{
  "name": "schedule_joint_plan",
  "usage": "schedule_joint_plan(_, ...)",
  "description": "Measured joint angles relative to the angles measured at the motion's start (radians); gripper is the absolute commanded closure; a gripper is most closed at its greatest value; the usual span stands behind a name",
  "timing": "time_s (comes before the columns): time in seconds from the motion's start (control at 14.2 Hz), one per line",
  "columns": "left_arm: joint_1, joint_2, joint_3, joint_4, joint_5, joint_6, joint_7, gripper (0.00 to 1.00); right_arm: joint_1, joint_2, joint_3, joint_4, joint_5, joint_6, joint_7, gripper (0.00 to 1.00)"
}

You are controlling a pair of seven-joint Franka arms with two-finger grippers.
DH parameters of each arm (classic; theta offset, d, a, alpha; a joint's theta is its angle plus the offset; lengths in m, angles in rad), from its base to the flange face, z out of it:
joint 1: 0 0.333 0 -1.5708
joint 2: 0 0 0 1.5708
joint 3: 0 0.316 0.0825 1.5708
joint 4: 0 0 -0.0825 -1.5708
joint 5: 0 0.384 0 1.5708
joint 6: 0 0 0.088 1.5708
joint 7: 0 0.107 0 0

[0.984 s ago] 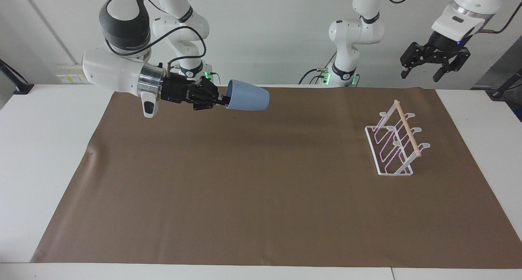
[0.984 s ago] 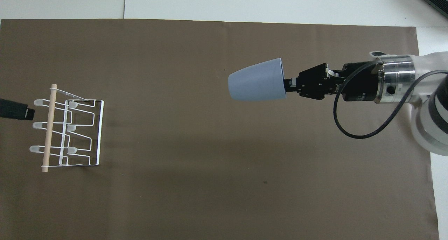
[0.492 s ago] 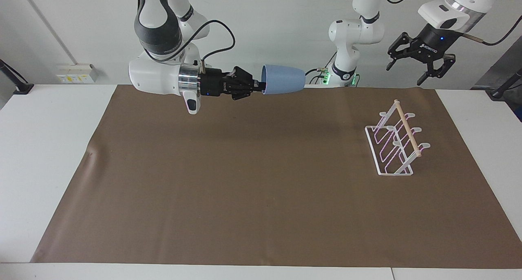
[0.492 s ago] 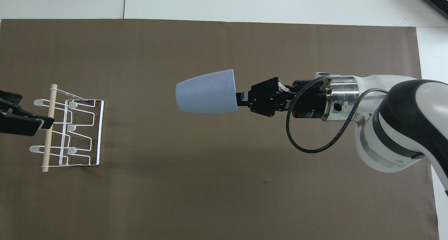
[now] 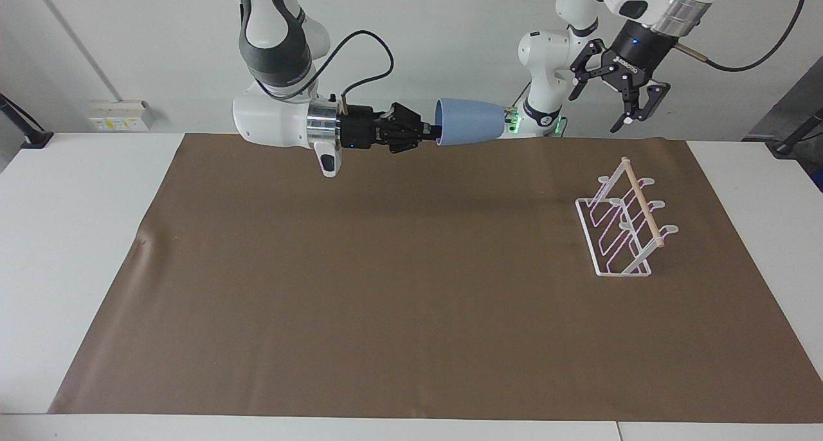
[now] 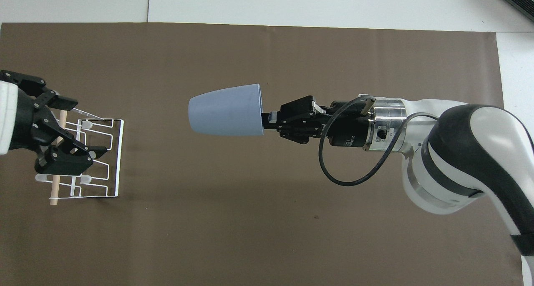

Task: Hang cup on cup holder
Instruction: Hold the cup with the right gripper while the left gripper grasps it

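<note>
Over mat, cup [image 5: 468, 121] in right gripper [image 5: 432, 131]

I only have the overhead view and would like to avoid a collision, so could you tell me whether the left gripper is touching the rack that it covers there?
Observer: No. In the facing view the left gripper hangs open high above the rack, with clear air between them.
Operator: Thank you. Is the cup resting on the mat?
Observer: No. The cup is up in the air, lying on its side well above the brown mat, with the right gripper shut on its rim.
Operator: Is anything hung on the pegs that the left gripper hides from me?
Observer: No. The pegs that show in the facing view are all bare.
</note>
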Motion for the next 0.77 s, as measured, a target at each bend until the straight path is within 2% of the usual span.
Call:
schedule_joint_plan(0.35,-0.005,0.000,-0.123,-0.005,-0.012,0.110,0.011,0.00,0.000,-0.001,-0.001,-0.001,0.000,0.000,0.000,1.00)
schedule_joint_plan(0.77,-0.025,0.005,-0.149,-0.029,-0.107,0.208,0.024,0.00,-0.002,-0.002,-0.002,-0.002,0.000,0.001,0.000,1.00)
